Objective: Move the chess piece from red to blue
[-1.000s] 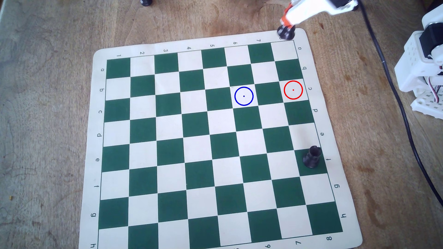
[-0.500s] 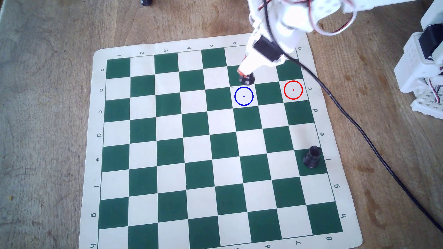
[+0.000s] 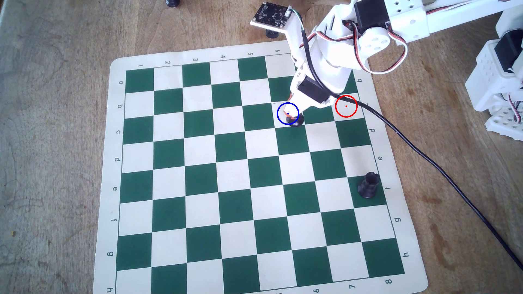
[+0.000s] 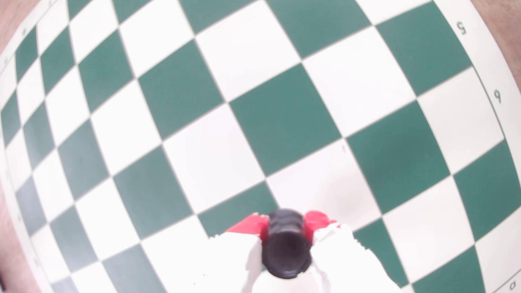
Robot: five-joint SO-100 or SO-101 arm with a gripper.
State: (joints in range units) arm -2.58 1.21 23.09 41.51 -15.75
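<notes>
In the overhead view my gripper (image 3: 291, 114) hangs over the blue circle (image 3: 278, 118) on the chessboard (image 3: 198, 158). A small black chess piece (image 3: 297, 121) shows just below the fingertips, mostly hidden by them. In the wrist view the piece (image 4: 286, 248) sits between my white fingers with red pads (image 4: 255, 226), which close on its sides. I cannot tell whether its base touches the board. The red circle (image 3: 346, 106) lies two squares to the right in the overhead view, with no piece in it.
A stouter black rook (image 3: 368, 185) with a notched rim stands near the board's right edge in the overhead view. A black cable (image 3: 424, 157) runs from the arm across the right side of the board and table. A circuit board (image 3: 271, 14) sits on the arm.
</notes>
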